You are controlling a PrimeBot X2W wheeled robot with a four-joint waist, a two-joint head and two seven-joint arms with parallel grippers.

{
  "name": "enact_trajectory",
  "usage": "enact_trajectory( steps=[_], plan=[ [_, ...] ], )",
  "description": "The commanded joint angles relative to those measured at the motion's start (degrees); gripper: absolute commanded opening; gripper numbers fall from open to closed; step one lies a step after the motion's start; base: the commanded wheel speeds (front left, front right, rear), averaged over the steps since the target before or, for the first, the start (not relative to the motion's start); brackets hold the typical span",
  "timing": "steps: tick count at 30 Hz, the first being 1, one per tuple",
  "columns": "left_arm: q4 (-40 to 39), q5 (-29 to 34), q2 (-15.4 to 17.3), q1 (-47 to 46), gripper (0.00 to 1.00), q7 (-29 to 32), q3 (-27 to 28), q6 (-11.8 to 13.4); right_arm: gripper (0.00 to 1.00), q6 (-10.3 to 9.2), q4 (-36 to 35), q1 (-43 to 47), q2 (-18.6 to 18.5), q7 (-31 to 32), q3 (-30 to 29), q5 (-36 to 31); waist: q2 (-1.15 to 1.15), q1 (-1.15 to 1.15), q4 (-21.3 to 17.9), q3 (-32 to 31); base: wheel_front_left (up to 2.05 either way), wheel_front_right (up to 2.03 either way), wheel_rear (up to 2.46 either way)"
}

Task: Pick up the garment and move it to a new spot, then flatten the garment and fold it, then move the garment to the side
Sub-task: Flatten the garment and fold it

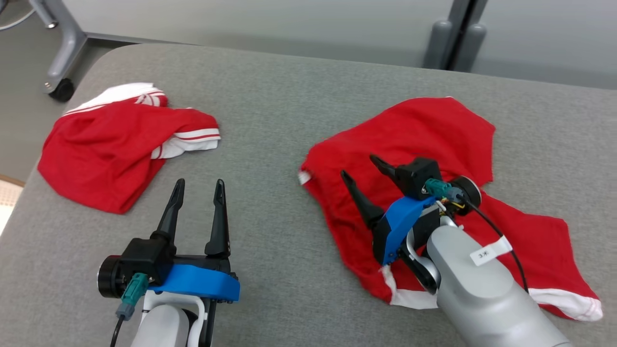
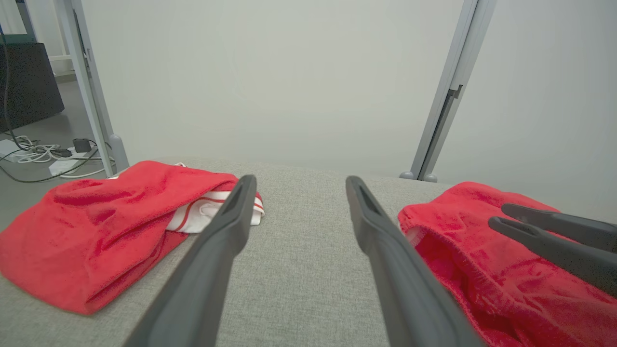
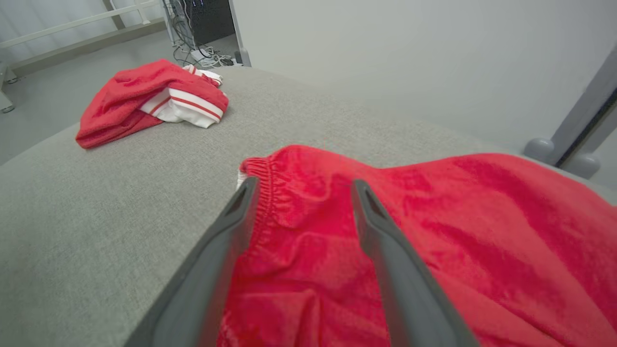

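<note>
Just under right gripper (image 1: pixel 357 165), jaws apart, red garment (image 1: pixel 434 130)

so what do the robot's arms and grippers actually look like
The left gripper and right gripper each have two long, tapering dark fingers on a black body with a blue bracket. A teal connector leads to a black cable. Forearms are pale grey; the right forearm carries a white tag with dark writing.
</note>
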Motion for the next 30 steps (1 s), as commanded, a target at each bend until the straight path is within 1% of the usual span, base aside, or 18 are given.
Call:
enact_trajectory(
  steps=[1,4,7,11,17,21,22,26,30],
  plan=[
    [-0.1,0.7,-0.1,-0.2,1.0,-0.3,0.4,-0.2,1.0,0.03,0.0,1.3,-0.1,-1.4,0.4,-0.2,0.0,0.0,-1.8,-0.8,0.0,0.0,0.0],
    [0.0,1.4,-0.1,-0.1,1.0,-0.3,1.2,-0.4,1.0,0.02,-1.0,2.6,-0.1,-3.0,-0.1,-1.2,0.0,0.0,-3.8,-1.4,0.0,0.0,0.0],
    [-0.1,2.0,0.0,0.3,1.0,-0.3,1.8,-0.7,1.0,0.02,-3.1,4.1,-0.6,-4.0,-2.9,-2.3,0.0,0.0,-5.7,-2.1,0.0,0.0,0.0],
    [0.0,2.6,0.1,1.3,1.0,-0.3,3.2,-0.9,1.0,0.03,-7.8,7.3,-2.0,-4.6,-7.9,-3.5,0.0,0.0,-8.2,-3.3,0.0,0.0,0.0],
    [-0.1,3.2,0.5,3.0,1.0,-0.3,5.2,-1.1,1.0,0.03,-17.5,14.4,-3.5,-4.8,-17.6,-5.7,0.0,0.0,-11.4,-4.9,0.0,0.0,0.0],
    [0.0,3.5,0.8,3.9,1.0,-0.3,6.1,-1.4,1.0,0.03,-23.2,20.0,-3.9,-4.8,-23.4,-7.5,0.0,0.0,-12.9,-6.0,0.0,0.0,0.0],
    [0.0,3.5,0.8,3.9,1.0,-0.3,6.1,-1.4,1.0,0.03,-23.2,20.0,-3.9,-4.8,-23.4,-7.5,0.0,0.0,-12.9,-6.0,0.0,0.0,0.0],
    [0.0,3.9,0.8,4.8,1.0,-0.3,6.6,-1.6,1.0,0.03,-27.8,25.3,-3.6,-4.0,-28.1,-8.9,0.0,0.0,-13.8,-6.9,0.0,0.0,0.0],
    [0.0,4.3,0.8,5.4,1.0,-0.3,7.0,-1.6,1.0,0.03,-32.2,29.8,-2.7,-2.6,-31.3,-9.4,0.0,0.0,-14.4,-7.7,0.0,0.0,0.0]
  ],
)
